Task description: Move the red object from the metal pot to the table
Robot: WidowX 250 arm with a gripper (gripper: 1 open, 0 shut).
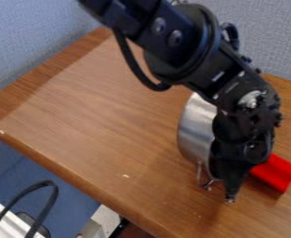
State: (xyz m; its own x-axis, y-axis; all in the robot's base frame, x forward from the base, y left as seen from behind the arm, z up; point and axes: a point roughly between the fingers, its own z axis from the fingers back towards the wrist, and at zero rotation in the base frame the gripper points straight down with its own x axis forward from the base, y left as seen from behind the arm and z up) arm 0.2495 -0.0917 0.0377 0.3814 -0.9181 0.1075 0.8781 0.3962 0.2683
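Observation:
The red object (279,173) lies flat on the table (85,112) near the right edge of the picture, beside the metal pot (197,130). Only its right part shows; the rest is hidden behind the black arm. My gripper (231,186) points steeply down just left of the red object, in front of the pot's side. Its dark fingers merge with the arm, so I cannot make out a gap between them or whether they touch the block. The pot's thin wire handle (208,177) hangs by the fingertips.
The table's front edge runs diagonally across the lower left of the picture. A black cable (23,209) loops below the table at the lower left. A blue wall (36,37) stands behind the table.

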